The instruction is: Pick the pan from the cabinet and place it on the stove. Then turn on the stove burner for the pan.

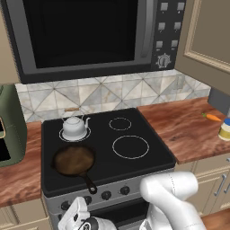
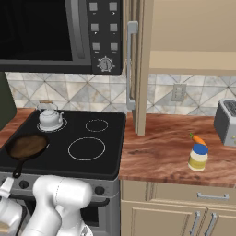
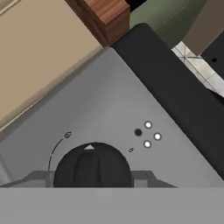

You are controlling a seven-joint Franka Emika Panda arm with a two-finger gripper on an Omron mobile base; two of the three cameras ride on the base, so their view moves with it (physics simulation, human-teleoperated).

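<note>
Stove [image 1: 148, 134] carries pan [image 1: 73, 160]; pincer [image 3: 92, 178] straddles black knob [image 3: 92, 166]

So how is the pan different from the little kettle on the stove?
The pan is dark brown, wide and flat; the kettle is white-silver, small and rounded. The pan has a long black handle pointing toward the knobs; the kettle has a handle arching over its top. The pan sits at the front left, the kettle behind it. Both rest on the stove.
</note>
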